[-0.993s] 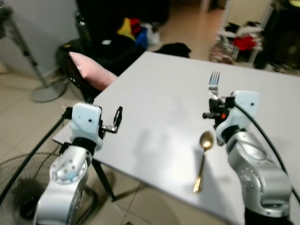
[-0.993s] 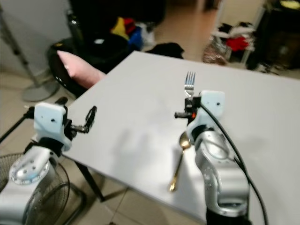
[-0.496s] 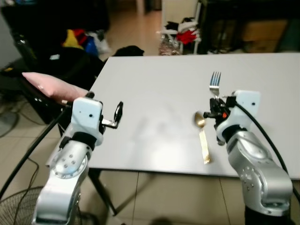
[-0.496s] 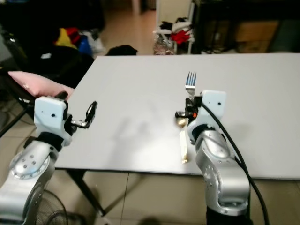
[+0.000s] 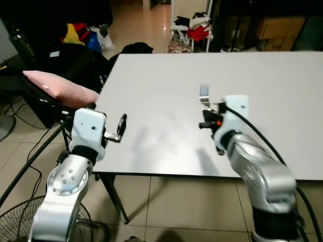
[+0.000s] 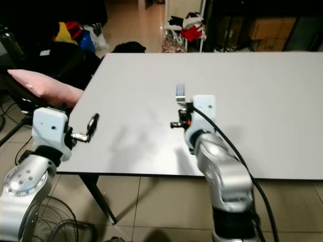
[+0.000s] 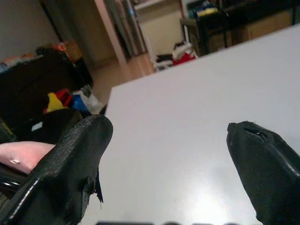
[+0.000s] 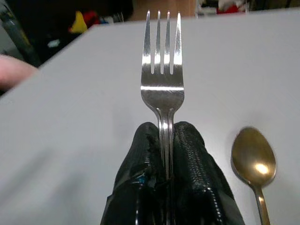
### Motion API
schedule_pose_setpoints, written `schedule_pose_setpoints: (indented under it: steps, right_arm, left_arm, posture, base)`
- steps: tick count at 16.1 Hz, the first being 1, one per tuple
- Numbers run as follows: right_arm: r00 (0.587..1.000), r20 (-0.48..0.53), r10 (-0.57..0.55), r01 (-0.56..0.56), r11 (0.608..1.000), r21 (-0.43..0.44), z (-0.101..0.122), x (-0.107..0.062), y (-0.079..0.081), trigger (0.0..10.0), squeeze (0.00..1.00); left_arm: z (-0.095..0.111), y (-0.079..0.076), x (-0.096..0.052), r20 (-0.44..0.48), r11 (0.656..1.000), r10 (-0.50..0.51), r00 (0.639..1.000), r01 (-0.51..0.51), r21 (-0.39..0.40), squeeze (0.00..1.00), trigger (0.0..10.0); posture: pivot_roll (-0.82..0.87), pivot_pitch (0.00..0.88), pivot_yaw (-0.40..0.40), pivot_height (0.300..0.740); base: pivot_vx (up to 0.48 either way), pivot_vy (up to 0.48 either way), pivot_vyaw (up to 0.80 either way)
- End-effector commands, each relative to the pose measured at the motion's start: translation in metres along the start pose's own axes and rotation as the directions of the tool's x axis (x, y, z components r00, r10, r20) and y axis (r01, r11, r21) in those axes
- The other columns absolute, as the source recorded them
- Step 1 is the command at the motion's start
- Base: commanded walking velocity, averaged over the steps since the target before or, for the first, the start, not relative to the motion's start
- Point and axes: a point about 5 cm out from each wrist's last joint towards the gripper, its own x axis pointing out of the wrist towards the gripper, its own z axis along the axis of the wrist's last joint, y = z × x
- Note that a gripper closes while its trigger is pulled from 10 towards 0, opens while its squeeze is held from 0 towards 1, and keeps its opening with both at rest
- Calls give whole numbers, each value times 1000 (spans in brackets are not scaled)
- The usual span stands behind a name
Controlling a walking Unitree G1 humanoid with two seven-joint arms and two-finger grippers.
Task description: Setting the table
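Steel fork [image 8: 162, 70] clamped in right jaws, tines ahead, gold spoon [image 8: 253, 161] beside, left jaws parted.

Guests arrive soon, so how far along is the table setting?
Done: a gold spoon lies on the white table. In hand: the right gripper has its jaws shut on a fork. Left: setting the fork down; the left gripper is open, holding nothing.

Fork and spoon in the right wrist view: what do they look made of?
The fork looks like polished steel: silver, with bright glints on its tines. The spoon looks like brass or gold-toned metal, yellow with a sharp highlight; plating can't be ruled out.
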Motion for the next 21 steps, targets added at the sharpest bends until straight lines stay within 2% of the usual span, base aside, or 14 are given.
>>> schedule_pose_setpoints:
  steps: [1, 3, 7, 12, 18, 21]
  right_arm:
    - [1000, -17, -8, 8, 1000, -4, 1, 4, 3, 10000, 0]
    - [1000, -17, -12, 12, 1000, -9, 1, 6, 2, 10000, 0]
    - [995, 97, -19, 20, 1000, -9, 6, -4, -3, 10000, 0]
    - [993, 91, -73, 72, 997, 11, -4, -17, -14, 10000, 0]
    - [993, 98, -70, 70, 998, 5, -4, -18, -14, 10000, 0]
    - [994, 90, -58, 59, 998, -8, -5, -16, -13, 10000, 0]
  left_arm:
    - [2, 2, -2, 2, 1000, -6, 1000, 6, 9, 0, 10000]
    - [3, 4, -4, 4, 1000, 7, 1000, -7, 8, 0, 10000]
    - [1, 0, -3, -8, 1000, 16, 1000, -16, -18, 0, 10000]
    - [2, -6, 3, 3, 999, -15, 1000, 15, -31, 0, 10000]
    - [3, -6, 3, 6, 999, -23, 1000, 24, -24, 0, 10000]
    - [3, -7, 2, 1, 999, -31, 1000, 31, -14, 0, 10000]
  posture:
    - [-46, 0, 64, 740]
    - [-43, 0, 64, 740]
    - [-58, 5, 79, 740]
    - [-74, 0, 95, 740]
    - [-69, 0, 100, 740]
    - [-64, 0, 98, 740]
  base:
    - [0, 0, 0]
    - [0, 0, 0]
    - [0, 0, 0]
    - [0, 402, -533]
    - [0, 423, 0]
    - [0, 104, 0]
